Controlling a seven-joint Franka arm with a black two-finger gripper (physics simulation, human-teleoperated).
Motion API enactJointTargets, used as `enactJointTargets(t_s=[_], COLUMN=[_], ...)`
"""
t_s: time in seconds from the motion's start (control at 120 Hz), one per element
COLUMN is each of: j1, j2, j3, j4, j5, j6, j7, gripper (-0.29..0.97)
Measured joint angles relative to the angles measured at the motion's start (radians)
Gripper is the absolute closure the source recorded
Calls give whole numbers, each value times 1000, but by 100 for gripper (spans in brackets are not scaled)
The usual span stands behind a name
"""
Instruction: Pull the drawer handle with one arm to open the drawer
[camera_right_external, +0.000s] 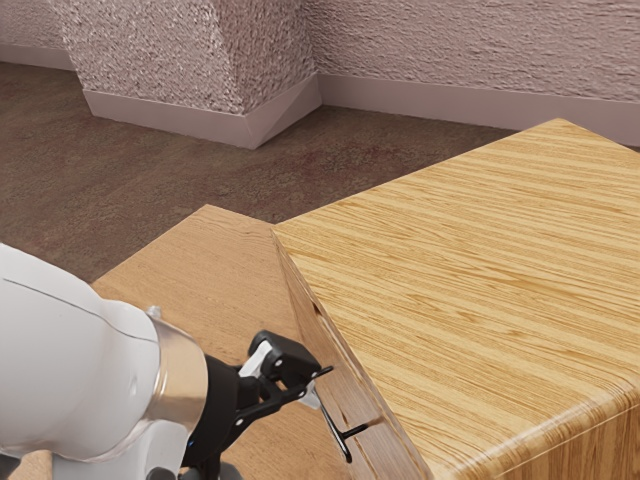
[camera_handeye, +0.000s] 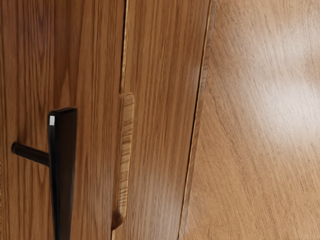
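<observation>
So we've got our gripper (camera_right_external: 311, 392) right at the black drawer handle (camera_right_external: 341, 433) (camera_handeye: 62, 175) on the wooden cabinet (camera_right_external: 480, 280), can't tell if it's clamped on

Soft, even, fairly bright light from above falls on both views, leaving the cabinet top (camera_right_external: 480, 270) paler than the shaded drawer front (camera_right_external: 318, 335), shadows faint and soft-edged, and a washed-out glare patch on the table (camera_handeye: 285, 95).

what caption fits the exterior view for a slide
Simulated gripper poised at the black drawer handle of a wooden cabinet
</observation>
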Motion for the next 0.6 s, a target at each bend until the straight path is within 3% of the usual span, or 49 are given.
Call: enactJointTargets(t_s=[0.6], j1=[5], j2=[13], j3=[14], j4=[-44], j5=[18], j6=[70], j7=[58], gripper=[1])
